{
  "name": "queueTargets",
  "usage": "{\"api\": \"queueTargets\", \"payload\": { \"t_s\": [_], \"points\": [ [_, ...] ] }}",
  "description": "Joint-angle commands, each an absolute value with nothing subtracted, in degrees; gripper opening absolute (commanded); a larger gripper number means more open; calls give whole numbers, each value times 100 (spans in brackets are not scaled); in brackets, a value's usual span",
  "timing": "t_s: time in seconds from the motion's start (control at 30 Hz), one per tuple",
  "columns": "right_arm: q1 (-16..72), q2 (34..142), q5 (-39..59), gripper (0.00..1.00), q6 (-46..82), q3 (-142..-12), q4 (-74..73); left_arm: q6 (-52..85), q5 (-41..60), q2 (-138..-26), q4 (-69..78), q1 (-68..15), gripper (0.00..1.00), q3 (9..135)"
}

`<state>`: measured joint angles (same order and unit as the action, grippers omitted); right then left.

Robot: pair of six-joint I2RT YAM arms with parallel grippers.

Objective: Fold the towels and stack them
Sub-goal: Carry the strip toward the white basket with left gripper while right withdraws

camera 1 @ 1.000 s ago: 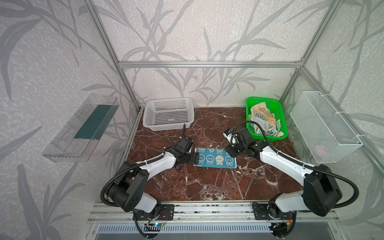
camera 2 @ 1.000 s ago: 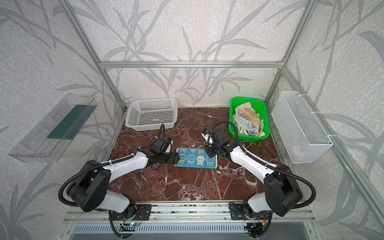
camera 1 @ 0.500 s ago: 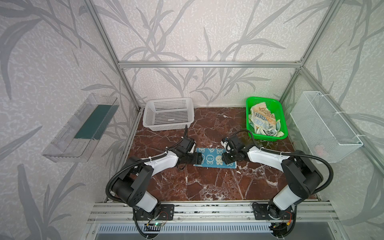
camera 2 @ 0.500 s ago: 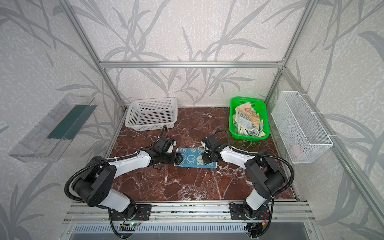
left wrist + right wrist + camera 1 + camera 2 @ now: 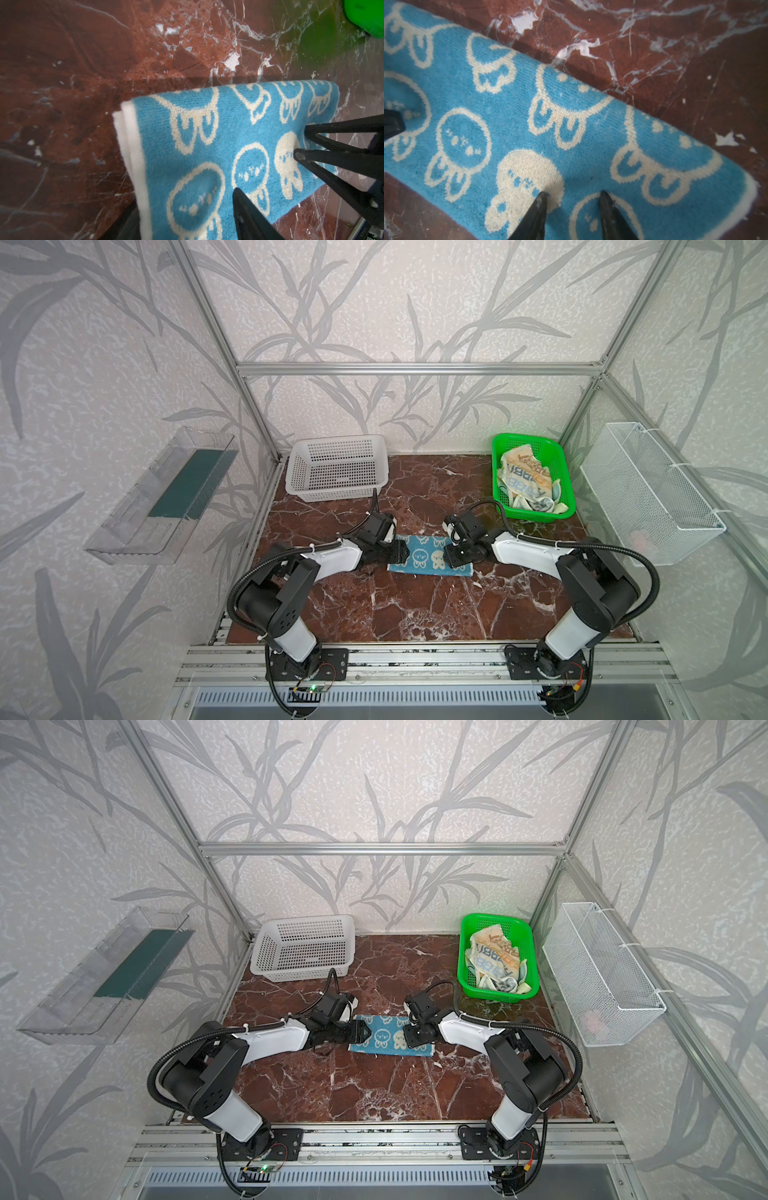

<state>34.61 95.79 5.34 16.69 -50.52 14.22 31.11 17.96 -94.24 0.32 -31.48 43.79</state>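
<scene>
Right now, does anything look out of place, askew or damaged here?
Nothing spilled or damaged. The blue rabbit towel lies as a flat folded strip, slightly askew on the table. The striped towel sits crumpled in the green basket, not yet folded.

Red-brown marble tabletop (image 5: pixel 415 605) and its load.
It bore 3 items: white basket (image 5: pixel 338 489) and green basket (image 5: pixel 536 514) at the rear, blue rabbit towel (image 5: pixel 428 558) at centre.

Towels (image 5: pixel 525 479) in green basket (image 5: pixel 496 472) overlap, partly hidden.
</scene>
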Motion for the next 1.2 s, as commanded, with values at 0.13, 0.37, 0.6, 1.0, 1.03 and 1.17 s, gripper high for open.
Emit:
{"api": "queueTargets", "payload": {
  "t_s": [0.13,0.37,0.6,1.0,1.03,1.17],
  "points": [
    [3510,9901,464,42,1701,-5150,1440,3453,2063,-9843,-157,-3208,50,4132],
    [3533,9989,457,41,1687,-5159,1450,3536,2131,-9886,68,-3218,37,4187],
    [3539,9905,352,42,1714,-5134,1406,3419,2119,-9951,-99,-3226,12,4516],
    [3512,8104,-613,74,1579,-4625,637,2444,1338,-10386,-2355,-3216,0,6886],
    [3507,7929,-741,74,1599,-4518,528,2346,1266,-10471,-2504,-3211,0,7108],
    [3477,7098,-976,79,1563,-3826,-323,1953,963,-10923,-3192,-3158,0,8263]
  ]
}}
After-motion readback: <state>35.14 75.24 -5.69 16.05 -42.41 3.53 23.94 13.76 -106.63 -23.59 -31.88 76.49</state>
